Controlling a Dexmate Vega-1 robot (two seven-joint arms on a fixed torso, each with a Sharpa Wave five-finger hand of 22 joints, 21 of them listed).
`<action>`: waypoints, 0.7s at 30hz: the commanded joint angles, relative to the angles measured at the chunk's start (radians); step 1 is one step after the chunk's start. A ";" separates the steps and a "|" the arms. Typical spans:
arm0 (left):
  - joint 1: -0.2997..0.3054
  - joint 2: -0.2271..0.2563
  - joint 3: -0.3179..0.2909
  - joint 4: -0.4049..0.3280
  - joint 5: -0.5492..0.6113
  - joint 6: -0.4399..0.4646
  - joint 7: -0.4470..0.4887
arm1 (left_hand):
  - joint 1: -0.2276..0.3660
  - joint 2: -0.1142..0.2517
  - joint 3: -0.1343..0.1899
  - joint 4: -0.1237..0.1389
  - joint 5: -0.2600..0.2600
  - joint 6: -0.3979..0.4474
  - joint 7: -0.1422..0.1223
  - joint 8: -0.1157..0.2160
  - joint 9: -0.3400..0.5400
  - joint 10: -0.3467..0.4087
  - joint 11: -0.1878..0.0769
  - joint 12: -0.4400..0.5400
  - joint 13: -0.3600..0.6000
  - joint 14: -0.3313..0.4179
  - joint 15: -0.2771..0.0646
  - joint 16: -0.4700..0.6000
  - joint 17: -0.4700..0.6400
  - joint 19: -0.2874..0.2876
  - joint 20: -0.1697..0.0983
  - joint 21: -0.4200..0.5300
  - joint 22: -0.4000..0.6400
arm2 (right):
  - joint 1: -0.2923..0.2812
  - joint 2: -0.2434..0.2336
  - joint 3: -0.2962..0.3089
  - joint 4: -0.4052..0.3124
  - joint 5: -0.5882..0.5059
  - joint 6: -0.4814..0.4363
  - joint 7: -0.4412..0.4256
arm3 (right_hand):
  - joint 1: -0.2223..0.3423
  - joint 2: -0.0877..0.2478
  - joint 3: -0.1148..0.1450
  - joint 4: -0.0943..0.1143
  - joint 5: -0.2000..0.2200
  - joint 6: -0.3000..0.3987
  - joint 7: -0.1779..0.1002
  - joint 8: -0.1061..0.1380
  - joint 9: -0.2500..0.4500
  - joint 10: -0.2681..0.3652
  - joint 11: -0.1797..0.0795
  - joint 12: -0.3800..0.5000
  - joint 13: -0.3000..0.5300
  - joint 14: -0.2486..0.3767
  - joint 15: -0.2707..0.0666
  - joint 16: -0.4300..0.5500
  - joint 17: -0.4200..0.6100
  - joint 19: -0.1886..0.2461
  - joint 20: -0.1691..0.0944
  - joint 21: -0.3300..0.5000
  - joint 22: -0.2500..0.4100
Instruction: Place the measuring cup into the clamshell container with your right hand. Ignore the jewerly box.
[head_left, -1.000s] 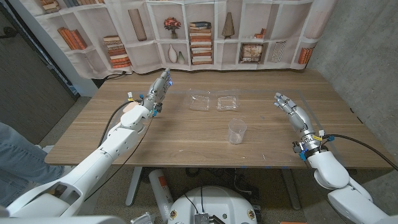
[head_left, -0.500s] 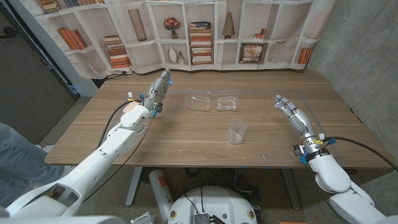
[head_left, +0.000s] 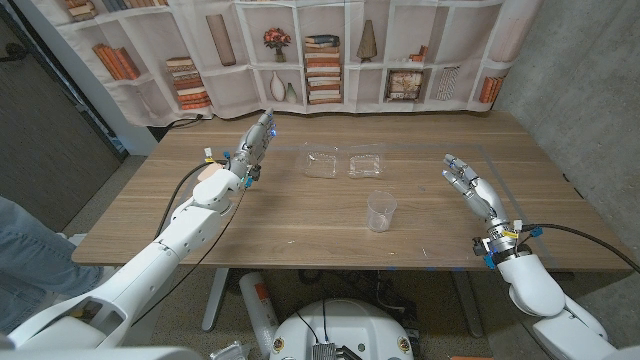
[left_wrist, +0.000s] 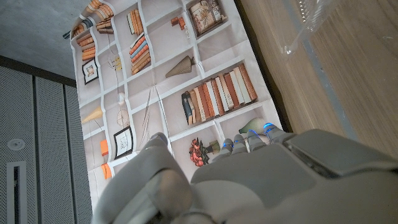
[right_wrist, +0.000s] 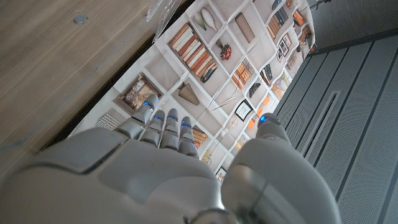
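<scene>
Cup (head_left: 381, 211) stands upright near the table's (head_left: 300, 225) front, clamshell (head_left: 345, 162) open behind it; both hands, left (head_left: 257, 139) and right (head_left: 465, 178), spread wide, holding nothing

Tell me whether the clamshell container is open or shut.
Open. In the head view the clamshell container lies spread as two clear halves side by side on the table, beyond the upright measuring cup.

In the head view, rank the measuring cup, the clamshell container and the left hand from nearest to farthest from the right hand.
1. measuring cup, table centre, toward the right hand.
2. clamshell container, open, behind the cup.
3. left hand, far left side.
</scene>
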 joint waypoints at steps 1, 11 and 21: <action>-0.016 -0.015 0.007 0.029 -0.005 -0.010 -0.016 | 0.007 0.007 -0.004 0.002 -0.002 -0.040 -0.008 0.003 0.004 -0.055 -0.006 -0.003 0.004 -0.156 0.000 0.004 0.005 -0.217 -0.036 -0.005 0.004 | -0.026 0.022 0.021 -0.008 -0.101 -0.001 -0.058 | -0.010 -0.021 -0.015 -0.001 0.016 -0.027 0.007 -0.006 0.005 -0.008 -0.001 -0.005 0.006 0.000 -0.006 -0.001 0.004 0.010 -0.034 -0.010 0.002; -0.025 -0.018 0.004 0.028 -0.003 -0.016 -0.014 | 0.008 0.008 -0.005 0.002 -0.003 -0.039 -0.009 0.002 0.004 -0.055 -0.005 -0.003 0.004 -0.155 0.000 0.004 0.005 -0.216 -0.035 -0.005 0.004 | -0.051 0.026 0.042 -0.023 -0.167 -0.018 -0.091 | -0.020 -0.030 -0.028 0.000 0.027 -0.045 0.010 -0.007 0.005 -0.015 -0.004 -0.006 0.006 -0.005 -0.005 -0.002 0.005 0.012 -0.035 -0.018 0.002; -0.030 -0.012 0.008 0.019 0.009 -0.009 -0.010 | 0.008 0.009 -0.007 0.002 -0.003 -0.039 -0.009 0.002 0.004 -0.054 -0.004 -0.003 0.004 -0.154 0.000 0.004 0.005 -0.216 -0.035 -0.006 0.004 | -0.068 0.036 0.057 -0.030 -0.237 -0.019 -0.135 | -0.022 -0.038 -0.038 -0.004 0.037 -0.045 0.008 -0.003 0.005 -0.006 -0.008 -0.003 0.006 0.001 -0.012 0.001 0.005 0.020 -0.039 -0.022 0.002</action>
